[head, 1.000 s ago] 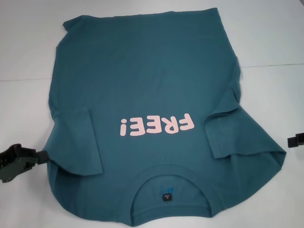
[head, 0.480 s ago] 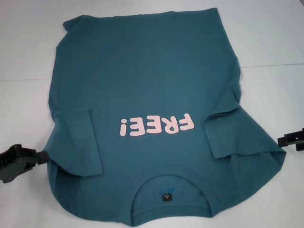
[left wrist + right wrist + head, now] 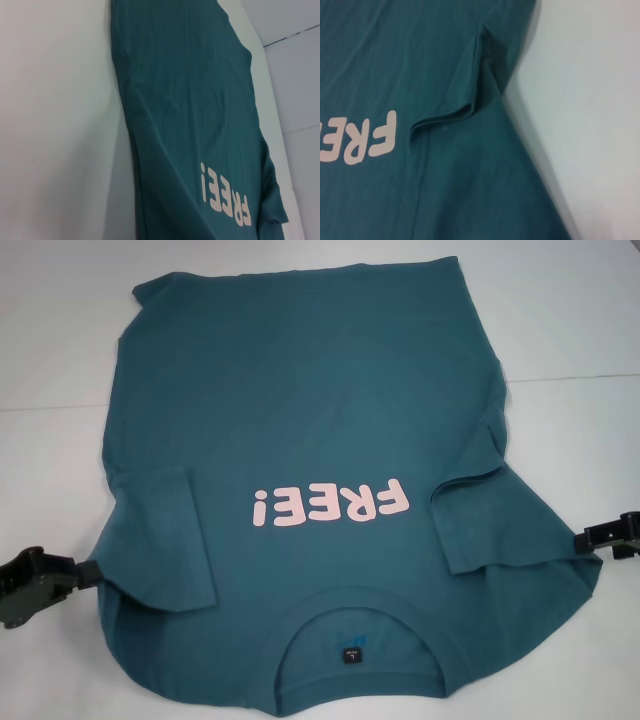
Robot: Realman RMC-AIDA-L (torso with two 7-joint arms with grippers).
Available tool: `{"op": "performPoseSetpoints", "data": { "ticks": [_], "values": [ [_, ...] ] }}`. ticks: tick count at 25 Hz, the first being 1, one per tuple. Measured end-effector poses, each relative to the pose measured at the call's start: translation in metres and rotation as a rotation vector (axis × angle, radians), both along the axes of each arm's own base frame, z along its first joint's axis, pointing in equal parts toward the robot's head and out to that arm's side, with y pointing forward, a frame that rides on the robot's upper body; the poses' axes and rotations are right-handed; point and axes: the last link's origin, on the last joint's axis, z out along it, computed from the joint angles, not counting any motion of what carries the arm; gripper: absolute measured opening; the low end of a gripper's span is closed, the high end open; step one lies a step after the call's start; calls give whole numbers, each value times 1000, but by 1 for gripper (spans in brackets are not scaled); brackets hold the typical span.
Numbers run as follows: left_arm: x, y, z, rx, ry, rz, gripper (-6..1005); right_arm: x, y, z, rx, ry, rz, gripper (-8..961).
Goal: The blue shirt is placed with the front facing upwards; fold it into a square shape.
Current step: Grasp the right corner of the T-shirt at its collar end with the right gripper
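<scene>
The blue shirt [image 3: 310,390] lies flat on the white table [image 3: 60,340], front up, with the pink "FREE!" lettering [image 3: 330,505] and the collar [image 3: 360,615] towards me. Both sleeves are folded inward onto the body, the left sleeve [image 3: 170,540] and the right sleeve [image 3: 500,525]. My left gripper [image 3: 82,571] is low at the shirt's left shoulder edge. My right gripper [image 3: 592,537] is at the shirt's right shoulder edge. The left wrist view shows the shirt [image 3: 190,100] lengthwise. The right wrist view shows the shirt [image 3: 420,60] and the folded sleeve's crease [image 3: 465,107].
Bare white table surrounds the shirt on the left, right and far side. A thin seam [image 3: 570,377] runs across the table at the right. The shirt's collar end reaches the near edge of the head view.
My right gripper has moved in from the right to the shirt's right edge. My left gripper has not moved. The shirt has not moved.
</scene>
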Motion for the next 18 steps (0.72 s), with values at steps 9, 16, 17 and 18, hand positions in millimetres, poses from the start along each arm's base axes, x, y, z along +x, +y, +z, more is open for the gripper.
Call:
{"op": "performPoseSetpoints", "data": {
  "ticks": [9, 16, 17, 18],
  "values": [
    [-2, 0, -1, 6, 5, 9, 13, -2, 1, -6, -18, -14, 10, 732],
    [-2, 0, -2, 5, 3, 9, 14, -2, 2, -9, -27, -40, 23, 732],
    [-2, -1, -2, 5, 3, 10, 14, -2, 2, -10, -30, -44, 26, 732],
    [-2, -1, -2, 5, 3, 10, 15, -3, 3, -11, -31, -48, 29, 732]
  ]
}}
